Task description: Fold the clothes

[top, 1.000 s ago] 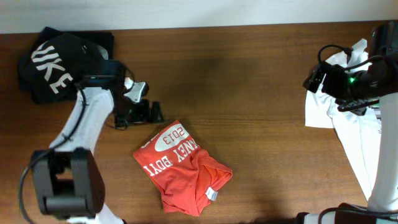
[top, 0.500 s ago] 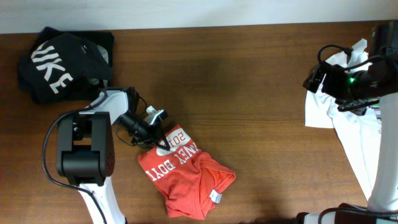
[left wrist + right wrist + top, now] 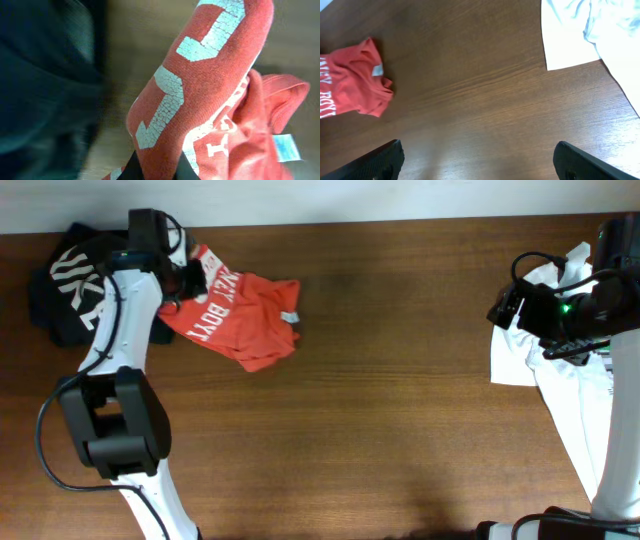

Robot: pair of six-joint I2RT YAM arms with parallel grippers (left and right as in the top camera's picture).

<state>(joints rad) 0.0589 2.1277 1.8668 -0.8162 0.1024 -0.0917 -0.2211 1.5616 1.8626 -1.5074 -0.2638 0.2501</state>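
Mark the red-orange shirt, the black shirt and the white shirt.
red-orange shirt (image 3: 260,330), overhead view, plain fabric right of the lettering
black shirt (image 3: 70,280), overhead view, its lettered front
white shirt (image 3: 515,365), overhead view, flat part near its left edge

The red shirt (image 3: 245,320) is red-orange with cracked white block lettering and a pale blue tag (image 3: 287,148). The black shirt (image 3: 60,290) bears large white letters. The white shirt (image 3: 560,395) looks plain. The table (image 3: 400,420) is dark brown woodgrain.

Left arm (image 3: 112,330) stretches far back, left hand (image 3: 188,277) seemingly clamped shut; right hand (image 3: 477,150) hovers, fingers spread wide.
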